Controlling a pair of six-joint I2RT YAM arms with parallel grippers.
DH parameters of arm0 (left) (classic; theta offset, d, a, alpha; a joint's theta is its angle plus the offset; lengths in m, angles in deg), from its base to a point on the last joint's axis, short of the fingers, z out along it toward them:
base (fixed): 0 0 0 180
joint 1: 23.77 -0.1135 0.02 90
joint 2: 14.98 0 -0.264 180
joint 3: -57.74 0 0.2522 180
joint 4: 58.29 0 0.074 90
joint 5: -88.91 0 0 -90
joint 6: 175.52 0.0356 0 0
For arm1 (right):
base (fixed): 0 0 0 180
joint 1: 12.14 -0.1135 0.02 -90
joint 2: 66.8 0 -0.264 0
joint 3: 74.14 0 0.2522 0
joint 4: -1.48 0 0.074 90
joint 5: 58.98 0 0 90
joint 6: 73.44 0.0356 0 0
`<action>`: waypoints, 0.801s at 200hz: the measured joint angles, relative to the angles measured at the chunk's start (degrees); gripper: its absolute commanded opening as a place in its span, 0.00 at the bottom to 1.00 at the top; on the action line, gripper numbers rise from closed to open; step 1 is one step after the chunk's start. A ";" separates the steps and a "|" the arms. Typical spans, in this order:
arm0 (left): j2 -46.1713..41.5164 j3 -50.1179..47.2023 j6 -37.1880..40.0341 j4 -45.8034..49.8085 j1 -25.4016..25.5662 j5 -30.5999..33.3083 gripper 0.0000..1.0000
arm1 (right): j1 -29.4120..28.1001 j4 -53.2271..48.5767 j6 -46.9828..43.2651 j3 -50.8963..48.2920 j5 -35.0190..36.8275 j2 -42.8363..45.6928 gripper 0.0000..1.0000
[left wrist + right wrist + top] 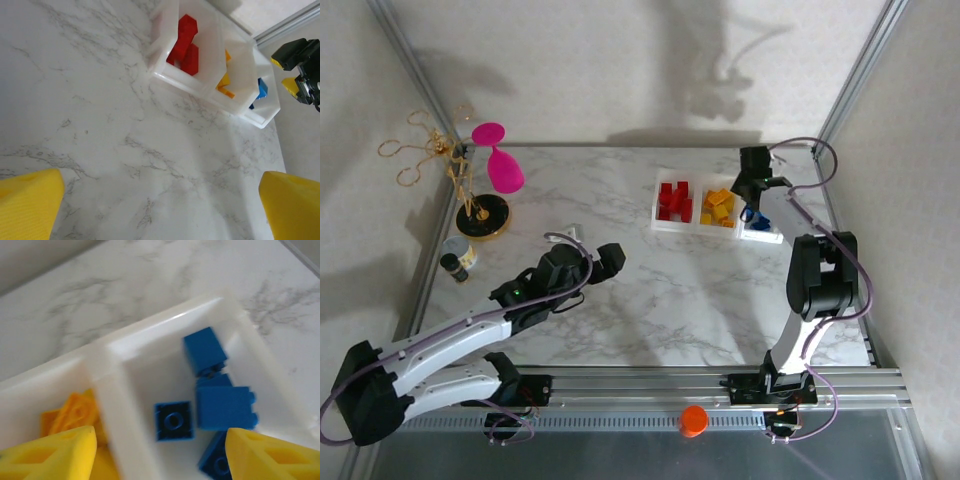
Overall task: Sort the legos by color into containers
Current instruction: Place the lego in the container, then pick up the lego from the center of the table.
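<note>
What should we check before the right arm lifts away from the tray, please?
1. The right hand is open with nothing between its fingers: ok.
2. The blue bricks lie inside the end bin of the tray, below its rim: ok.
3. The red bricks and yellow bricks sit in separate bins, colours unmixed: ok.
4. No loose brick is left on the table: ok where visible; cannot tell under the arms.
5. The left hand is open, holds nothing and hangs over bare table apart from the tray: ok.
</note>
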 measured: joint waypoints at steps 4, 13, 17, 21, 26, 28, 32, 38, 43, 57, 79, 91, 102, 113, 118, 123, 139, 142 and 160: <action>-0.57 0.00 0.00 0.22 0.00 0.31 1.00 | -1.05 0.02 0.11 0.00 -0.04 0.50 0.74; -2.08 0.00 -0.22 1.22 0.00 0.98 1.00 | -3.17 0.00 0.17 0.00 -0.20 1.53 0.76; -2.86 0.00 -0.24 1.68 0.00 1.44 1.00 | -4.39 0.02 0.37 0.00 -0.22 2.01 0.76; -3.50 0.00 -0.37 2.16 0.00 1.77 1.00 | -5.51 0.00 0.42 0.00 -0.42 2.45 0.77; -4.50 0.00 -0.50 2.99 0.00 2.23 1.00 | -6.91 0.02 0.39 -0.07 -0.55 2.93 0.78; -4.79 0.00 -0.55 3.13 0.00 2.34 1.00 | -7.30 0.02 0.42 -0.07 -0.63 3.06 0.78; -5.55 0.00 -0.74 3.76 0.00 2.73 1.00 | -8.66 0.09 0.46 -0.17 -0.63 3.50 0.79; -6.84 -0.02 -1.07 4.81 0.00 3.43 1.00 | -10.51 0.13 0.52 -0.37 -1.05 4.00 0.80; -7.91 -0.02 -1.33 5.73 0.00 3.87 1.00 | -12.31 0.20 0.57 -0.63 -1.57 4.50 0.81; -11.04 -0.04 -2.10 8.48 0.00 5.40 1.00 | -17.00 0.66 0.55 -1.29 -2.89 5.05 0.82; -15.61 -0.07 -3.52 13.51 0.00 7.82 1.00 | -24.61 1.01 0.52 -1.68 -5.11 4.55 0.84; -17.77 -0.07 -4.15 16.41 0.00 9.01 1.00 | -28.37 1.81 0.48 -1.68 -5.70 3.76 0.84; -19.50 -0.07 -4.79 18.97 -0.09 9.97 1.00 | -31.45 2.69 0.37 -1.60 -6.10 2.49 0.84; -21.09 -0.07 -5.29 21.14 -0.22 10.86 1.00 | -34.32 3.21 0.33 -1.01 -6.45 0.39 0.84; -21.86 -0.07 -5.66 22.27 -0.22 11.23 1.00 | -35.45 3.45 0.33 -0.55 -6.58 -0.79 0.85; -22.38 -0.07 -5.88 23.08 -0.22 11.54 1.00 | -36.26 3.58 0.35 0.02 -6.58 -1.95 0.84; -24.26 -0.07 -6.56 25.81 -0.22 12.68 1.00 | -39.10 3.91 0.50 2.45 -6.69 -6.49 0.85; -24.50 -0.07 -6.60 26.18 -0.22 12.81 1.00 | -39.47 3.93 0.57 2.89 -6.67 -7.26 0.85; -25.27 -0.07 -7.37 28.65 -0.22 14.01 1.00 | -41.99 3.87 1.11 6.32 -7.34 -12.24 0.86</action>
